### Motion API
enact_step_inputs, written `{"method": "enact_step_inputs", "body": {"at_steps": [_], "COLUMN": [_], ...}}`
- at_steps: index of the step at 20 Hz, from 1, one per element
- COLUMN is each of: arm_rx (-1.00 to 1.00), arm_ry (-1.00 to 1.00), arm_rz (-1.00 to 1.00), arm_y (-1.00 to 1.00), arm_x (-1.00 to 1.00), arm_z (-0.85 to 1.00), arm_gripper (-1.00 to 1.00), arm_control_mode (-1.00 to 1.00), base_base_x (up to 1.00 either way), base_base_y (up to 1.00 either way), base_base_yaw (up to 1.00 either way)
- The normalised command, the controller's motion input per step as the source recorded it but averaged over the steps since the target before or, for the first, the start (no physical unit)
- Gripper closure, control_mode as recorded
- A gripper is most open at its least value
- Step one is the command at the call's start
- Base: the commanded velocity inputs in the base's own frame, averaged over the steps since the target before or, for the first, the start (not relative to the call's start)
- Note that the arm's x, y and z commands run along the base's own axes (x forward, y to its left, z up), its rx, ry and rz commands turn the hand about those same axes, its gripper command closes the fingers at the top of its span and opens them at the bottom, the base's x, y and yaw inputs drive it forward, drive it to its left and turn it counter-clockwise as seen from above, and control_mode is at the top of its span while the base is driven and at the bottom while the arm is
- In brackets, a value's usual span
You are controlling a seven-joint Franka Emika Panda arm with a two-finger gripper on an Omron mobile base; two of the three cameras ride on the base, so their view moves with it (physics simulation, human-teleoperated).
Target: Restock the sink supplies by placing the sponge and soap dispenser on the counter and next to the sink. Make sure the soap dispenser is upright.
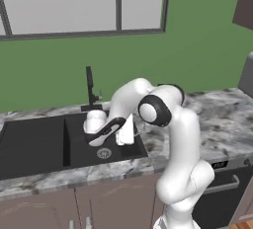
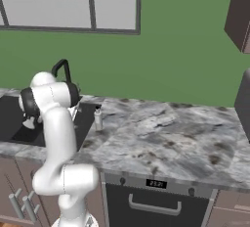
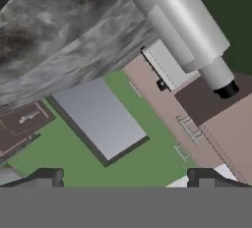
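The worktop (image 2: 161,133) fills the middle and right of the right base view, grey-and-white marble running from the frame's right edge to the black sink (image 1: 34,144), whose two basins occupy the left half of the left base view. The white arm bends low over the right basin there, just left of centre. The soap dispenser (image 2: 98,119) stands upright on the stone just right of the sink's rim, left of centre in the right base view; in the hand view it slants large across the upper right. The claw (image 3: 125,175) is spread wide at the bottom of the hand view, with nothing between its tips. The sponge I cannot find. As I judge it, the dispenser is placed; back away without brushing it, then seek the sponge.
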Motion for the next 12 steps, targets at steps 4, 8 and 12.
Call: {"method": "enact_step_inputs", "body": {"at_steps": [4, 8, 12], "arm_rx": [0.0, 0.0, 0.06], "arm_ry": [-0.47, -0.5, -0.47], "arm_rz": [0.0, 0.0, 0.0], "arm_y": [0.0, -0.03, -0.1], "arm_x": [-1.0, -1.0, -1.0], "arm_z": [0.14, 0.4, 0.46], "arm_gripper": [-1.0, -1.0, -1.0], "arm_control_mode": [-1.0, -1.0, -1.0], "base_base_x": [0.0, 0.0, 0.0], "base_base_y": [0.0, 0.0, 0.0], "base_base_yaw": [0.0, 0.0, 0.0]}}
